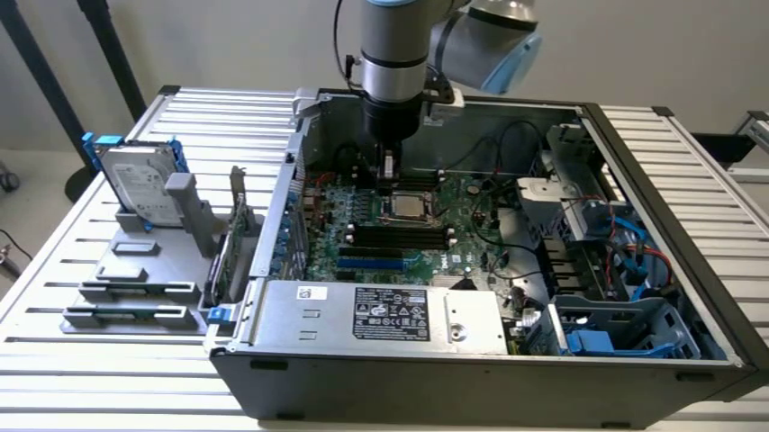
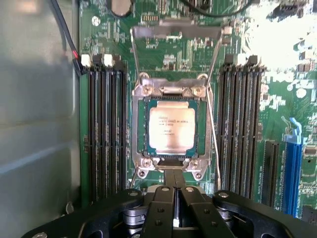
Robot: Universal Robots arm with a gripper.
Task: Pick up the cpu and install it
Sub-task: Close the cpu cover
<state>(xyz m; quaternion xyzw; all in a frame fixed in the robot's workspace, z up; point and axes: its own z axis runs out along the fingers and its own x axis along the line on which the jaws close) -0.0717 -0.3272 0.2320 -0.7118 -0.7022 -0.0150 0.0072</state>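
No lettering is coming through legibly. The cpu [image 2: 172, 130] is carrying several dark printed lines on its silvery top plate (too fine to decipher). The black label [image 1: 401, 314] on the grey metal box [image 1: 294, 317] is displaying white print and symbols, and the white sticker [image 1: 312, 292] beside it is showing marks, likewise unreadable.

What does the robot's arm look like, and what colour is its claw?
The arm is a round silver-grey tube, and its chunky joint has a light blue cap. Lower down it turns black. The gripper is black too, built from flat bars joined with shiny silver bolts.
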